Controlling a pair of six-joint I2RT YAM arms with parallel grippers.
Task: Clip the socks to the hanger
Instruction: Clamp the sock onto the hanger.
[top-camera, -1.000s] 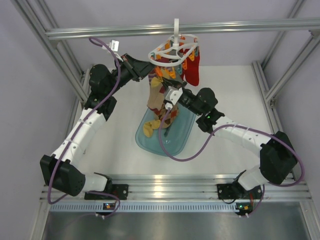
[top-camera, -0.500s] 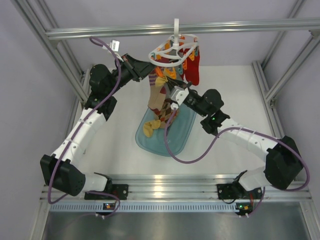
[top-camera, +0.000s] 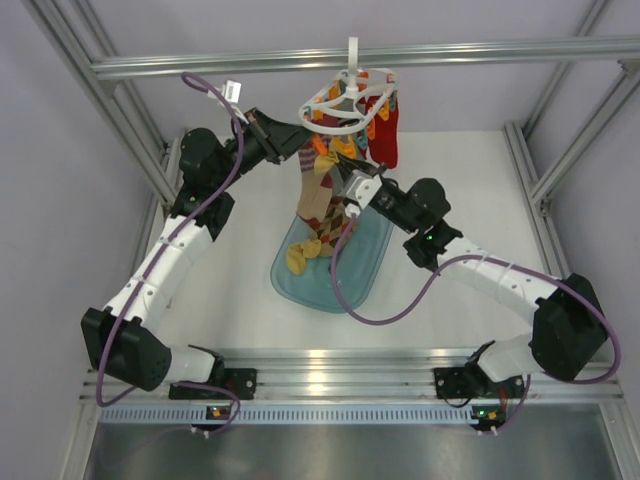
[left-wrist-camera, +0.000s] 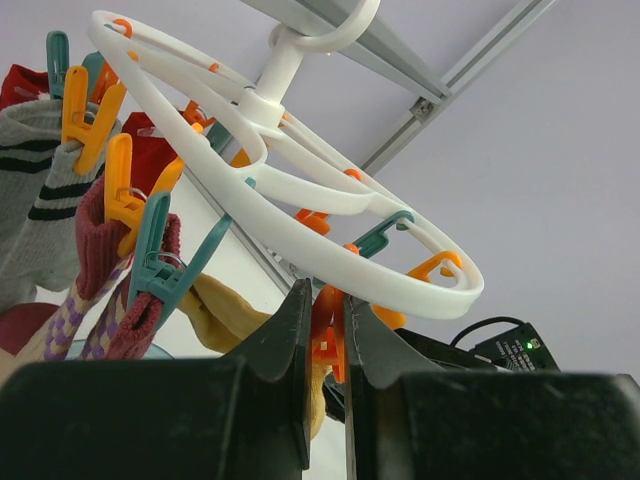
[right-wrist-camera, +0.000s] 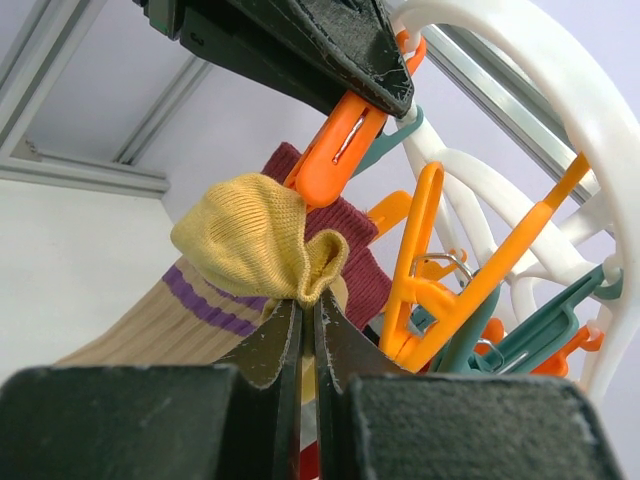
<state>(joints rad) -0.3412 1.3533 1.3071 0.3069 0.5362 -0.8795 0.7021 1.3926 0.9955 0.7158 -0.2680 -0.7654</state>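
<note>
Socks (top-camera: 315, 195) on a white hanger (top-camera: 322, 104) over a blue tray (top-camera: 300, 285).
Left fingers (left-wrist-camera: 306, 322) pinch an orange clip (right-wrist-camera: 335, 150); right fingers (right-wrist-camera: 294, 336) pinch a yellow sock (right-wrist-camera: 255, 240).

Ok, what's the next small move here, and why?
Probably nudge the right gripper up slightly, feeding the yellow sock into the orange clip that the left gripper squeezes: the sock's bunched edge sits at the clip's mouth, not clearly inside.

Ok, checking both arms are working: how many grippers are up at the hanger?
2. The left gripper is shut on an orange clip under the hanger; the right gripper, just below it, is shut on a yellow sock. None hidden.
</note>
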